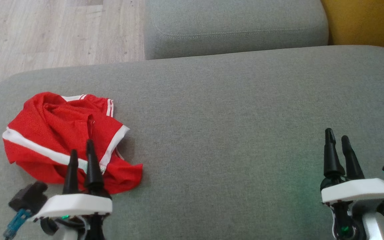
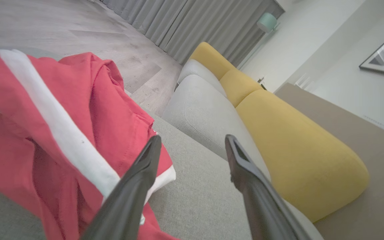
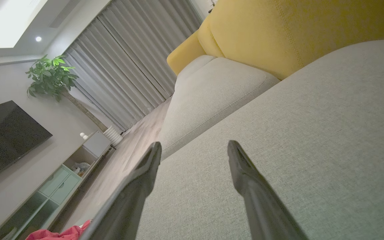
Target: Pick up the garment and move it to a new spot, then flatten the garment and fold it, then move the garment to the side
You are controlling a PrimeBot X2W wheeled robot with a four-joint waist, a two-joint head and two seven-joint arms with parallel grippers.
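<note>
first step in hand: garment not yet picked up, both pincers apart

the red garment (image 1: 62,133) with white stripes lies in a crumpled heap on the grey sofa seat (image 1: 232,133), toward its left side and near the edge by the wooden floor (image 1: 45,33). the left pincer (image 1: 81,146) hovers over the heap's near edge, fingers apart and holding nothing. in the left wrist view the cloth lies just beside and under one finger. the right pincer (image 1: 337,134) is well apart from the garment, over bare seat on the right, fingers also apart and empty. i judge the pick-up is the step in hand, with no grasp made. the next move likely calls for the left pincer to drop onto a raised fold and close on enough cloth to lift it toward the open middle of the seat.
</note>
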